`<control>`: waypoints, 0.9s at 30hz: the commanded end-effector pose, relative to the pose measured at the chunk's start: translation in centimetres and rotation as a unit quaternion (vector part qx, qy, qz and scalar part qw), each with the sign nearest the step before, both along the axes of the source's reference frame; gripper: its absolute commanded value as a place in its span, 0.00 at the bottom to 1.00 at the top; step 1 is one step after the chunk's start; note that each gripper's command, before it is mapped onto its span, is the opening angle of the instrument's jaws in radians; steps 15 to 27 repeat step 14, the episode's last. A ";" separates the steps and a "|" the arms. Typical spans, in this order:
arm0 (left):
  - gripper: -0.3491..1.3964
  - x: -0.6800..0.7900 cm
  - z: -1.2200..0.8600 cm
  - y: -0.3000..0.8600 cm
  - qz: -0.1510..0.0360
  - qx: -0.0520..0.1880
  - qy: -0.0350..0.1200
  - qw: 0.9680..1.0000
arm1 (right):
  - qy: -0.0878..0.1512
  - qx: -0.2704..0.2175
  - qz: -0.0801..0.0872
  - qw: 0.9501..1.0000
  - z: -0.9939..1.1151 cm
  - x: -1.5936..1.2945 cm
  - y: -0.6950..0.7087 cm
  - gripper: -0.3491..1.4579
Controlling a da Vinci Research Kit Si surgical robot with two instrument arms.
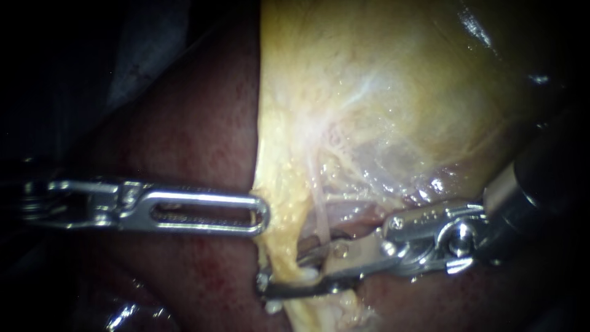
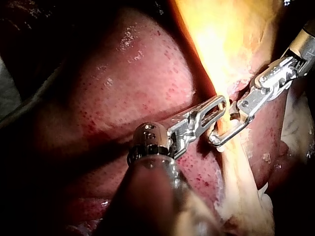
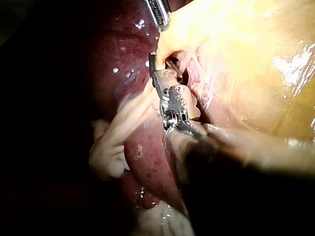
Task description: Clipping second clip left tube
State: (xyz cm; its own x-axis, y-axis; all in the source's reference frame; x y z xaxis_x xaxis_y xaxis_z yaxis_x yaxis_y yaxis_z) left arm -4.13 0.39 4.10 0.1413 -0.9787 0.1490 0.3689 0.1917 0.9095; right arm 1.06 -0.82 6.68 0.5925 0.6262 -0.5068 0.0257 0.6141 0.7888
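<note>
L instrument (image 1: pixel 263 215) comes in level from the left over the dark red liver (image 1: pixel 184 135). Its slotted jaws are closed flat together, tip touching the edge of the yellow gallbladder (image 1: pixel 418 92). Centre: a thin pale tube (image 1: pixel 318 206) drops from the gallbladder behind the R instrument (image 1: pixel 281 271), which angles in from the right, jaws apart w/ only a yellow strand (image 1: pixel 279 240) in the gap. L wrist view alone shows the liver as a broad speckled dome under the L shaft. R wrist view alone shows a pale loose flap (image 3: pixel 108 152) beside the R shaft.
</note>
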 end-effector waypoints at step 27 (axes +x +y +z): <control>0.00 -0.02 0.04 0.00 0.001 0.000 0.000 1.000 | 0.000 0.003 -0.001 1.000 0.00 0.00 -0.01 0.04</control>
